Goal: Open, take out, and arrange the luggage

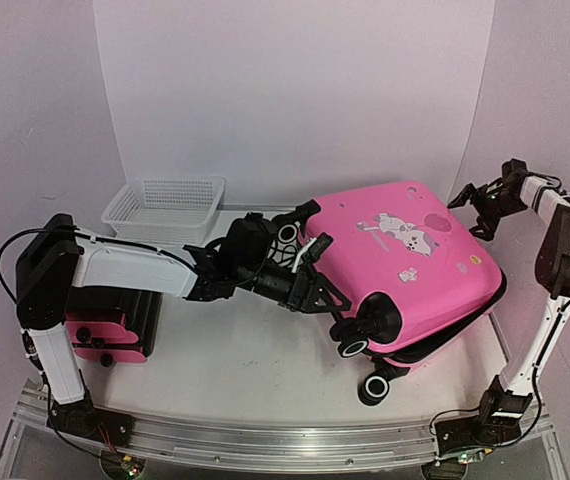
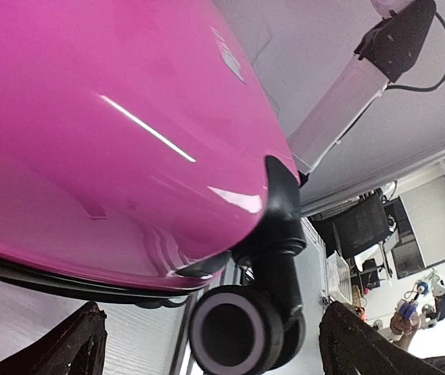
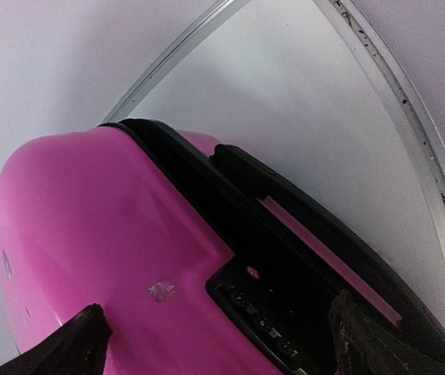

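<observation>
The luggage, a large glossy pink hard-shell suitcase with cartoon stickers and black wheels, lies flat at centre right. Its upper shell gapes a little from the lower one along the right side. My left gripper is open and empty at the case's near-left edge. In the left wrist view the gripper faces a black wheel under the pink shell. My right gripper is open and empty, raised over the far right corner. In the right wrist view the gripper looks down on the black zipper trim and lock panel.
A white mesh basket stands at the back left. A smaller pink suitcase lies at the left, under my left arm. The table's straight metal edge runs in front of the large case. White walls enclose the table.
</observation>
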Robot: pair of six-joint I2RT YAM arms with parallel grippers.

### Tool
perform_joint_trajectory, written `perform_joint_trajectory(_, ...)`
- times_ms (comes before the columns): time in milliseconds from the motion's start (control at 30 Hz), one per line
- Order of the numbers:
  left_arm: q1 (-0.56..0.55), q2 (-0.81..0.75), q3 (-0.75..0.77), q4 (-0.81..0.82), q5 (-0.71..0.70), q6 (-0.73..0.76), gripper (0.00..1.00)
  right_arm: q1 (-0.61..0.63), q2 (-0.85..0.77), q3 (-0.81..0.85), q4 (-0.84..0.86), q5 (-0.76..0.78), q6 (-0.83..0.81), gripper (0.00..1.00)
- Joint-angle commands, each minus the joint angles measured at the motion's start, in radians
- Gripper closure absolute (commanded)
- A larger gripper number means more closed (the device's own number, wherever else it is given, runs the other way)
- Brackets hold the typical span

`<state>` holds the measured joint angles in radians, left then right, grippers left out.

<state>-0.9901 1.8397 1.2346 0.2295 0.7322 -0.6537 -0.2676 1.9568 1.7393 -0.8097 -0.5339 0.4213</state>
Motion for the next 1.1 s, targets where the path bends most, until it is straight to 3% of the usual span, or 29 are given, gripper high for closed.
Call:
perform_joint_trajectory(0,-0.069,-0.036,0.02,0.084,0.063,0.027,0.02,0.023,-0.119,-0.055,0.044,-0.126,0.026,0.02)
perform_joint_trajectory(233,-0.164,0.024,0.096,0.034,0.005,0.096,0.01,0.022,-0.142,-0.093,0.04,-0.13,-0.001,0.02)
perform_joint_trajectory(367,-0.221,0.038,0.166,-0.156,-0.151,0.223,0.02,0.024,-0.153,-0.113,0.043,-0.136,-0.003,0.02)
perform_joint_trajectory(500,-0.245,0.068,0.209,-0.286,-0.316,0.323,0.11,0.024,-0.157,-0.106,0.044,-0.136,-0.003,0.02)
perform_joint_trajectory(567,-0.251,0.085,0.247,-0.335,-0.362,0.358,0.2,0.024,-0.161,-0.106,0.045,-0.134,-0.003,0.02)
perform_joint_trajectory(767,-0.252,0.049,0.342,-0.378,-0.36,0.371,0.71,0.028,-0.181,-0.15,0.045,-0.112,-0.022,0.02)
perform_joint_trajectory(967,-0.187,-0.029,0.368,-0.412,-0.378,0.363,0.94,0.073,-0.227,-0.241,0.112,-0.163,0.031,0.02)
perform_joint_trajectory(1067,-0.122,-0.043,0.376,-0.444,-0.386,0.342,1.0,0.131,-0.257,-0.293,0.186,-0.169,0.093,0.02)
